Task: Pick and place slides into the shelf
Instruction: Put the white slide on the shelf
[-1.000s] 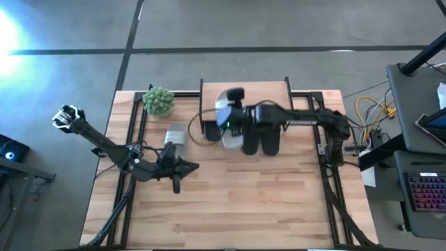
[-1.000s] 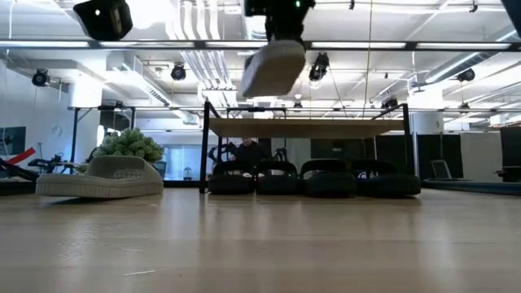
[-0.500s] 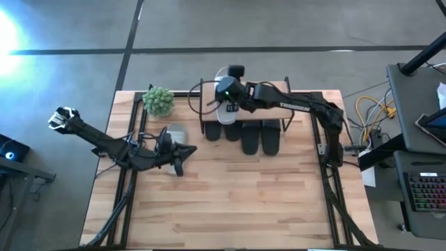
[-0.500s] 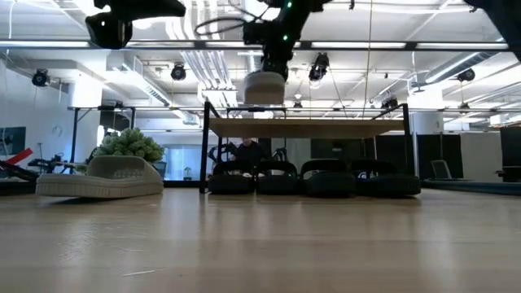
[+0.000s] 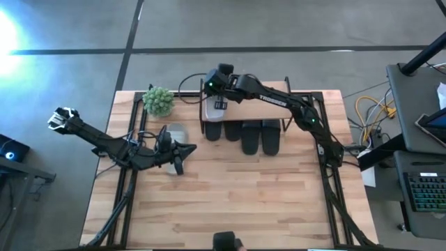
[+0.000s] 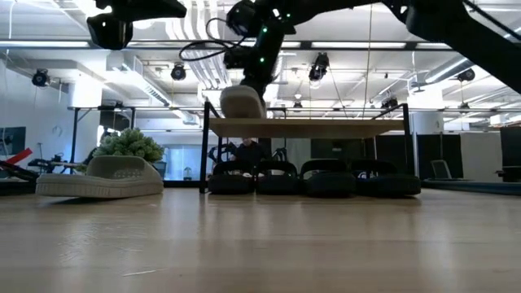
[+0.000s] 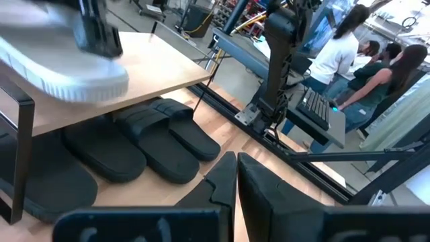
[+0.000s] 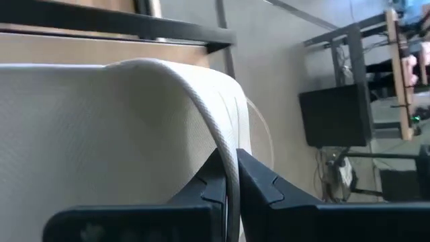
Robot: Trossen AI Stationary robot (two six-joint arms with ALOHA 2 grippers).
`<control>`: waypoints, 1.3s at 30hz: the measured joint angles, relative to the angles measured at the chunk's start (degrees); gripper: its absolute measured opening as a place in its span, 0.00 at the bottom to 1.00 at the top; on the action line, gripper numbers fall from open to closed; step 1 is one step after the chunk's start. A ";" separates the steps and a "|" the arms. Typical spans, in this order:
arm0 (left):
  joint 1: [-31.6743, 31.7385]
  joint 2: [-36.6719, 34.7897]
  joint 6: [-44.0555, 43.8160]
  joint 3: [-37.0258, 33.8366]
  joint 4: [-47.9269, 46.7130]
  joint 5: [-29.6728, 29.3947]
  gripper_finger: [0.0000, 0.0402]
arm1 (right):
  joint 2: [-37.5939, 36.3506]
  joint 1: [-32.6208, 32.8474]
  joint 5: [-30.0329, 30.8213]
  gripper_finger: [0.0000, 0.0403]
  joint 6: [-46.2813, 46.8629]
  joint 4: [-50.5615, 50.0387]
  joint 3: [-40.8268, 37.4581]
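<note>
Right gripper (image 5: 217, 97) moved farther toward 11 o'clock, carrying white slide (image 5: 214, 106) from above black row onto shelf (image 5: 272, 90) top board, left end. Fingers pinch slide's strap (image 8: 225, 158). Four black slides (image 6: 313, 179) lined up under shelf. Second light slide (image 6: 102, 177) lies near plant (image 5: 159, 101), at 9 o'clock of shelf. Left gripper (image 5: 175, 152) beside it, fingers pressed together, empty.

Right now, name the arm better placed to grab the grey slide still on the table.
Left. Its claw hangs beside the grey slide, fingers shut and empty. The right claw is over the shelf, shut on the other light slide.
</note>
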 joint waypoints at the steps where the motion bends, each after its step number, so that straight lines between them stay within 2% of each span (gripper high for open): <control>1: 0.00 0.00 0.00 0.00 0.03 -0.03 0.00 | -0.16 0.08 -0.35 0.03 0.00 0.46 -0.97; 7: 0.09 -0.07 0.02 0.00 0.02 -0.04 0.00 | -0.72 0.41 -2.61 0.03 1.94 2.06 -3.84; 13: 0.11 -0.07 -0.04 0.00 -0.54 -0.01 0.00 | -0.72 1.08 -2.76 0.03 -2.46 9.06 -4.46; 22: 0.11 -0.09 -1.36 0.04 -2.07 0.01 0.00 | -0.88 1.28 -2.73 0.03 0.22 8.67 -5.41; 27: 0.11 -0.31 -1.40 0.04 -2.96 0.01 0.00 | -0.96 1.45 0.17 0.03 1.54 8.70 -6.90; 39: 0.11 -0.39 -1.37 0.04 -2.99 0.03 0.00 | -1.01 1.29 2.42 0.03 1.21 8.95 -7.04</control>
